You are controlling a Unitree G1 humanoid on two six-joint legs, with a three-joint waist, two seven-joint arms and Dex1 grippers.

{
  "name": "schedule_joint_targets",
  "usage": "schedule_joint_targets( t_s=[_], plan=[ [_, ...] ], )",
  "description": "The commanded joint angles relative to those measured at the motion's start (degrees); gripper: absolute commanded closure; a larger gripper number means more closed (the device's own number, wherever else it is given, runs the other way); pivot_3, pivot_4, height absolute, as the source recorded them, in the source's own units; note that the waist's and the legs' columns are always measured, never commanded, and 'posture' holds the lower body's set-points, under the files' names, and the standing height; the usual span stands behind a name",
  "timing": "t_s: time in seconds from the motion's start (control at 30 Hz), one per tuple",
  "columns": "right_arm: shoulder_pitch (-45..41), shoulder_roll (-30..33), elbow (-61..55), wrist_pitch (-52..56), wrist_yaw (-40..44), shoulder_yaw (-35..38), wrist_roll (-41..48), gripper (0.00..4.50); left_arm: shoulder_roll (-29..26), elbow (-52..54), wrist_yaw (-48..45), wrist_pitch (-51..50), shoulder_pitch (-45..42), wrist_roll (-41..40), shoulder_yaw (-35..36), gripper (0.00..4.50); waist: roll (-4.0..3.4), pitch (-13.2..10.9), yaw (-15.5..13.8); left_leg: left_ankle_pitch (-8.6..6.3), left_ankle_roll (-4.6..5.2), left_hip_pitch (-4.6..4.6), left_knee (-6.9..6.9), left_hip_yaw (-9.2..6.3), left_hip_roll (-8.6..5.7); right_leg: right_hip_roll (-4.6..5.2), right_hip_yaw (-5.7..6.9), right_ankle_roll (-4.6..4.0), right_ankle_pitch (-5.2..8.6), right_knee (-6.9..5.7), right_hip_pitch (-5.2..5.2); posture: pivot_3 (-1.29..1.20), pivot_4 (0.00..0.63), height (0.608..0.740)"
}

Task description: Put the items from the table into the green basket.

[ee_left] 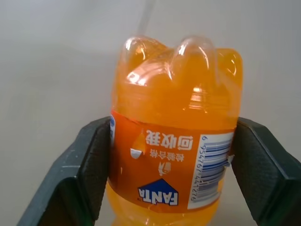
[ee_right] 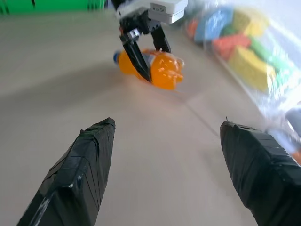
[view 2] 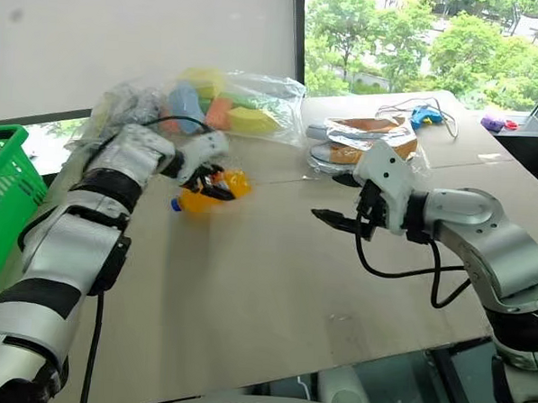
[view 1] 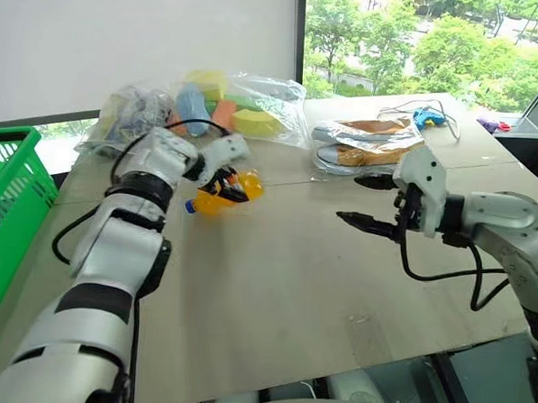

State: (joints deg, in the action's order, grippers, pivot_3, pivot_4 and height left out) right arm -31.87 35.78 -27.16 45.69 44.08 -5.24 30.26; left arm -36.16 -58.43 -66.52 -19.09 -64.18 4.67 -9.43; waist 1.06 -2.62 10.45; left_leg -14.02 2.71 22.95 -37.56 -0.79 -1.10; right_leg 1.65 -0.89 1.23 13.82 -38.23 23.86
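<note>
A small orange drink bottle (view 1: 238, 189) with a blue cap is held on its side in my left gripper just above the pale table (view 1: 292, 284), left of the middle. My left gripper (view 1: 223, 186) reaches down over it. In the left wrist view both black fingers (ee_left: 89, 169) press against the sides of the bottle (ee_left: 174, 141) at its label. My right gripper (view 1: 352, 199) hovers open over the table to the right, with nothing between its fingers (ee_right: 89, 165), and looks toward the bottle (ee_right: 157, 68). The green basket (view 1: 17, 188) stands at the table's left edge.
A clear plastic bag of coloured blocks (view 1: 229, 109) lies just behind the bottle. Wrapped packs (view 1: 367, 143) lie at the back right, with a blue object and cable (view 1: 427, 115) beyond them. The table's front edge runs close below my arms.
</note>
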Motion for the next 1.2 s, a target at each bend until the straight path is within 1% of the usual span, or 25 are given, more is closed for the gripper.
schedule_joint_targets(
  t_s=[0.03,0.1,0.13,0.2,0.27,0.37,0.4,0.5,0.6,0.73,0.93,1.03,1.2],
  plan=[
    [-6.2,-6.6,2.0,-2.7,-0.7,-1.8,1.3,0.69,-6.6,12.5,13.2,-9.8,-1.9,-11.4,19.1,1.4,0.02,0.0,-0.3,0.0,-0.01,0.0,0.0,-0.03,-0.01,0.03,0.02,0.0,0.0,-0.06,0.02,-0.08,0.0,0.74],
    [-8.9,-9.6,4.0,-4.0,0.6,-3.8,0.9,0.69,-8.4,17.9,22.0,-14.5,-0.6,-14.9,27.6,1.4,0.04,0.0,-0.8,0.0,-0.02,0.04,0.01,-0.09,-0.05,0.09,0.05,-0.01,0.0,-0.12,0.1,-0.03,0.0,0.74],
    [-11.2,-12.3,6.1,-5.5,0.9,-5.1,0.5,0.69,-9.5,20.8,27.1,-13.8,0.9,-16.4,32.7,1.4,0.05,0.0,-1.1,-0.01,-0.03,0.03,0.01,-0.1,-0.07,0.12,0.05,-0.01,-0.01,-0.15,0.11,0.0,0.0,0.74],
    [-14.5,-16.3,9.4,-7.7,1.6,-6.1,0.5,0.69,-10.4,25.1,34.7,-12.3,3.3,-17.9,39.1,1.4,0.05,0.0,-1.8,-0.02,-0.05,-0.1,0.04,-0.01,-0.16,0.22,-0.03,-0.01,-0.01,-0.26,0.11,0.03,0.0,0.74],
    [-16.9,-19.4,12.1,-9.5,2.7,-6.2,0.7,0.69,-11.1,27.1,40.4,-10.1,5.0,-17.7,42.0,1.4,0.09,0.1,-3.3,-0.01,-0.07,-0.17,0.09,-0.03,-0.25,0.28,-0.01,-0.01,-0.01,-0.41,0.16,0.08,0.0,0.74],
    [-21.5,-23.4,16.9,-12.4,4.3,-8.2,-1.0,0.69,-14.2,28.6,46.2,-3.1,6.7,-17.3,46.0,1.4,0.34,0.2,-6.6,0.08,-0.24,-0.17,0.1,-0.15,-0.33,0.33,0.07,-0.03,-0.02,-0.6,0.24,0.11,0.0,0.74],
    [-22.8,-24.2,18.2,-13.2,5.0,-9.1,-1.9,0.69,-15.6,28.4,47.5,-1.0,7.3,-16.6,46.2,1.4,0.59,0.3,-7.7,0.14,-0.33,-0.12,0.13,-0.17,-0.34,0.32,0.09,-0.04,-0.02,-0.6,0.3,0.12,0.0,0.74],
    [-25.6,-26.2,21.4,-14.3,5.7,-10.2,-3.3,0.69,-18.1,27.2,48.8,2.2,9.3,-16.4,46.5,1.4,1.02,0.5,-10.3,0.19,-0.46,-0.03,0.15,-0.31,-0.37,0.33,0.22,-0.07,-0.03,-0.58,0.33,0.13,0.0,0.74],
    [-26.9,-27.0,22.2,-14.8,6.6,-11.0,-4.2,0.69,-19.6,24.0,48.5,4.4,11.4,-16.3,45.6,1.4,1.17,0.6,-12.8,0.03,-0.72,-0.03,0.18,-0.57,-0.63,0.56,0.42,-0.08,-0.03,-0.53,0.27,0.12,0.0,0.74],
    [-27.3,-26.6,22.4,-14.4,6.8,-11.7,-5.6,0.69,-20.6,18.8,47.7,8.6,12.5,-15.2,42.9,1.4,1.27,0.7,-14.5,0.06,-0.76,-0.04,0.18,-0.82,-0.75,0.6,0.6,-0.09,-0.03,-0.46,0.1,0.11,0.0,0.74],
    [-27.4,-26.4,23.7,-14.1,5.7,-11.9,-8.4,0.69,-21.4,10.5,46.7,12.4,11.1,-14.3,39.0,1.4,1.4,0.8,-13.9,0.24,-1.05,-0.04,0.24,-1.07,-0.65,0.42,0.9,-0.12,-0.01,-0.3,-0.04,0.09,0.0,0.74],
    [-27.5,-26.4,24.3,-14.1,5.0,-11.7,-9.7,0.69,-21.5,7.7,46.1,13.9,10.0,-14.1,37.3,1.4,1.41,0.8,-12.8,0.42,-0.84,-0.04,0.3,-1.07,-0.62,0.38,0.9,-0.17,0.01,-0.39,-0.01,0.09,0.0,0.74],
    [-27.1,-26.6,24.0,-13.6,4.6,-11.5,-10.3,0.69,-21.3,5.2,45.8,15.6,9.2,-14.0,35.4,1.4,1.41,0.8,-11.4,0.47,-0.9,-0.03,0.35,-1.06,-0.63,0.42,0.87,-0.18,0.01,-0.45,0.05,0.08,0.0,0.74]
  ],
)
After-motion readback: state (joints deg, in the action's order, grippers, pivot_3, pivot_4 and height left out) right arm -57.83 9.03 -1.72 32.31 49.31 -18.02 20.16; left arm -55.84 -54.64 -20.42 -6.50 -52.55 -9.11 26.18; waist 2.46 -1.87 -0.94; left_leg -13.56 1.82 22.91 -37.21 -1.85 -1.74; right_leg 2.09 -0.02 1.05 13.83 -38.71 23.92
